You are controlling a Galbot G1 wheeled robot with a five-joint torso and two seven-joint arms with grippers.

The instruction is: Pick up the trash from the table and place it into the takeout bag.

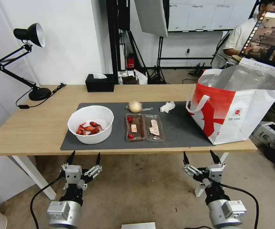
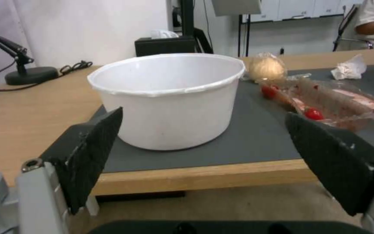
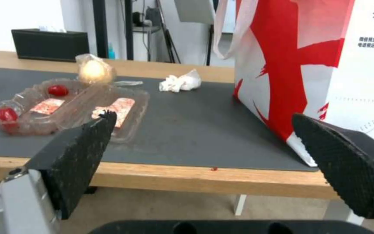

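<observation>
On the dark mat of the table (image 1: 32,127) stand a white bowl (image 1: 90,124) (image 2: 169,97) with red crayfish shells, a clear hinged tray (image 1: 144,127) (image 3: 66,107) (image 2: 325,100) with scraps, a wrapped beige lump (image 1: 135,107) (image 3: 93,70) (image 2: 267,68) and a crumpled tissue (image 1: 167,107) (image 3: 180,82) (image 2: 350,67). The takeout bag (image 1: 236,105) (image 3: 317,65) stands open at the table's right end. My left gripper (image 1: 84,158) (image 2: 204,149) hangs open above table height just before the front edge, facing the bowl. My right gripper (image 1: 201,157) (image 3: 204,152) is open too, before the front edge between tray and bag.
A black desk lamp (image 1: 26,60) stands at the table's far left with its cord trailing. A black tissue box (image 1: 99,82) sits at the back edge. Stands and a screen crowd the room behind. Bare floor lies under both grippers.
</observation>
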